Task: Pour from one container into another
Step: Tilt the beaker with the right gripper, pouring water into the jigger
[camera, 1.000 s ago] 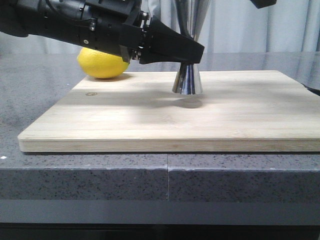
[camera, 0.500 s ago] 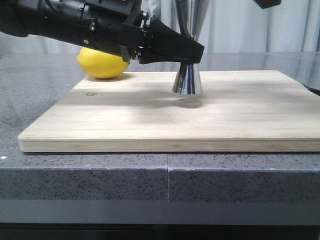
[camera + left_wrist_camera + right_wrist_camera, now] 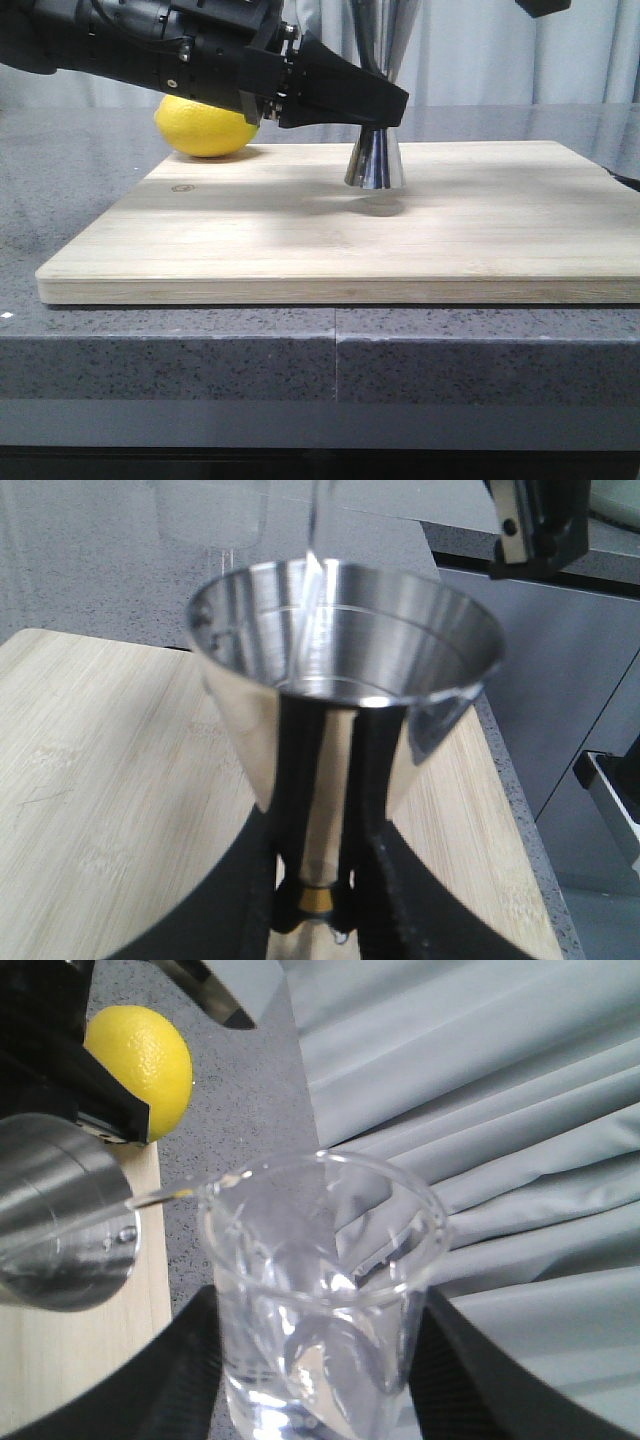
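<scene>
Both grippers are clamped: the left gripper [image 3: 385,110] pinches the shiny steel hourglass jigger [image 3: 345,695] upright above the board, the right gripper [image 3: 315,1360] tilts the clear glass beaker [image 3: 320,1290] lip-first just above its mouth.

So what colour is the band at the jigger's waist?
Gold; the band on the jigger shows best in the left wrist view.

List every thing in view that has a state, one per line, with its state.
Steel jigger: upright above the cutting board, held at its waist, liquid streaming into its top cup.
Glass beaker: held tilted, a thin stream leaving its lip.
Left gripper: shut on the jigger.
Right gripper: shut on the beaker.
Lemon: whole, resting behind the board's back left corner.
Cutting board: flat on the counter.
</scene>
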